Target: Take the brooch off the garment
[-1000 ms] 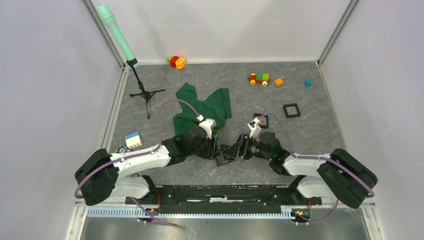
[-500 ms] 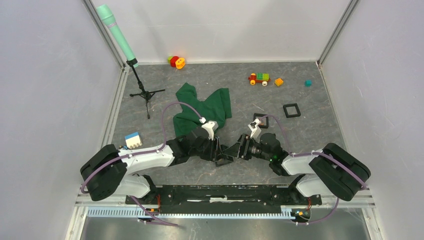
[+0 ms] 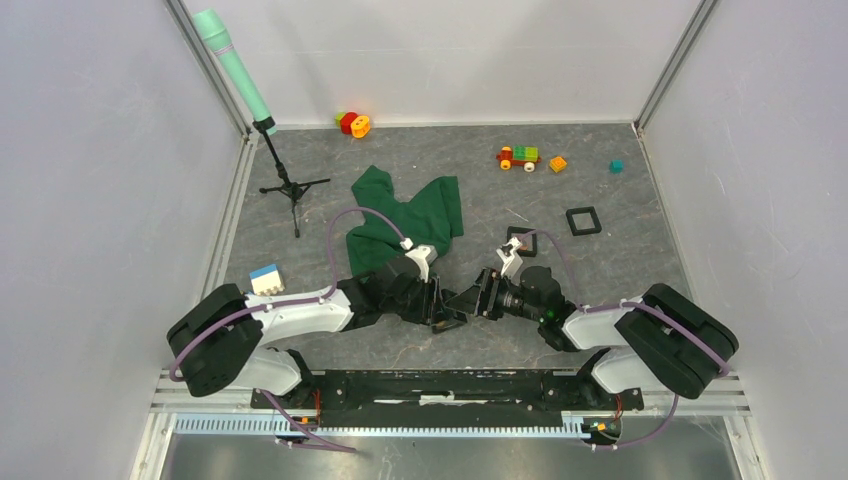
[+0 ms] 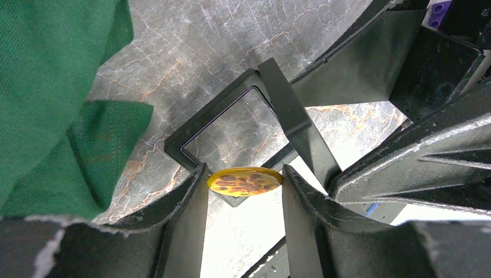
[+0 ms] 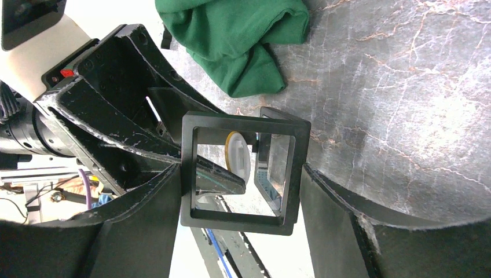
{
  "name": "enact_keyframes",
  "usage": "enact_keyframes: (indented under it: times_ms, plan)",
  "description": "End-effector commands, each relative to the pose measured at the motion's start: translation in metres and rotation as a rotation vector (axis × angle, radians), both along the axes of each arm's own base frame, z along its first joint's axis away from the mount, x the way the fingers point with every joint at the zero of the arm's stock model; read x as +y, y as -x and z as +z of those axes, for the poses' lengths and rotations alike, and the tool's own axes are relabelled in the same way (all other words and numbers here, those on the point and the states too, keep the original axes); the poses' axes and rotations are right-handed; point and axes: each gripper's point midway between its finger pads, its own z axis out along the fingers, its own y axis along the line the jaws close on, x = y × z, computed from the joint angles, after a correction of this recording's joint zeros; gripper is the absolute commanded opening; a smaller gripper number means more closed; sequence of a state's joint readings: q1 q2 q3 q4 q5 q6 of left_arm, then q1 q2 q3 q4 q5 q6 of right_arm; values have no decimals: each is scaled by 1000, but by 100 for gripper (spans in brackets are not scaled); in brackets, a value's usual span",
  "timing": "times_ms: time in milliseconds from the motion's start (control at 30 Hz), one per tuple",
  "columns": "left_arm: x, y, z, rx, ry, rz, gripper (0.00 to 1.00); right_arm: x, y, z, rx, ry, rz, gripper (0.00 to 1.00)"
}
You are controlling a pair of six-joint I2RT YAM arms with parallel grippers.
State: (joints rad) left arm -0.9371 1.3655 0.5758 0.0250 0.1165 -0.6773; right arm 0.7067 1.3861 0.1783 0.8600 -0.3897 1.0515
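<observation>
Sitting pinched between the fingers of the left claw (image 4: 243,176), the brooch (image 4: 245,181) is a small round disc, mottled yellow and brown on one face and white on the other. It is clear of the garment (image 3: 405,215) and held above the table (image 3: 620,270). The left claw is closed about halfway, its fingers pressed on the disc's rim.

Facing it from 3 o'clock, the right claw (image 5: 240,174) stands wide and grips a black square frame (image 5: 243,121) by two opposite sides. A second leaf of the frame angles away behind the first. In the right wrist view the white face of the brooch shows through the frame's opening.

The green garment lies crumpled at about 11 o'clock from the two claws in the overhead view. The table is grey stone-patterned with pale veins, shut in by plain white walls (image 3: 100,150).

- At 10 o'clock stands a mint-green tube (image 3: 235,70) on a black tripod (image 3: 290,185).
- At 11 o'clock, by the far wall, is a red and orange toy (image 3: 352,123).
- Toward 1 o'clock are a brick train (image 3: 518,156), an orange brick (image 3: 557,164) and a teal cube (image 3: 616,166).
- At 2 o'clock a loose black frame (image 3: 583,220) lies flat.
- At 9 o'clock sits a blue and white block (image 3: 266,279).
</observation>
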Motion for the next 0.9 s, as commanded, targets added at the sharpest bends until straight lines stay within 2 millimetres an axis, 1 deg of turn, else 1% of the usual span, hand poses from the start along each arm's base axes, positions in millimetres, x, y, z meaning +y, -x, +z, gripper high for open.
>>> enact_keyframes:
  times_ms: [0, 100, 300, 333, 400, 533, 700, 867]
  plan:
    - [-13, -4, 19, -1, 92, 16, 43, 3, -2, 9, -34, -33, 8, 59]
    - [-15, -5, 22, -2, 107, 22, 43, 2, -3, 10, -35, -38, 6, 59]
    - [-19, -2, 16, 25, 118, 20, 48, 2, -2, 10, -34, -40, 4, 59]
    - [-19, -2, 15, 28, 115, 22, 49, 2, -2, 10, -35, -41, 5, 59]
    - [-19, -1, 13, 33, 116, 20, 55, 2, -3, 10, -36, -40, 3, 59]
    - [-20, -1, 13, 35, 127, 25, 56, 1, -3, 9, -34, -40, 0, 59]
    - [-21, -4, 12, 33, 128, 38, 62, -2, -2, 8, -28, -47, -8, 59]
    - [-21, -6, 12, 29, 138, 49, 63, -4, -1, 7, -25, -50, -12, 59]
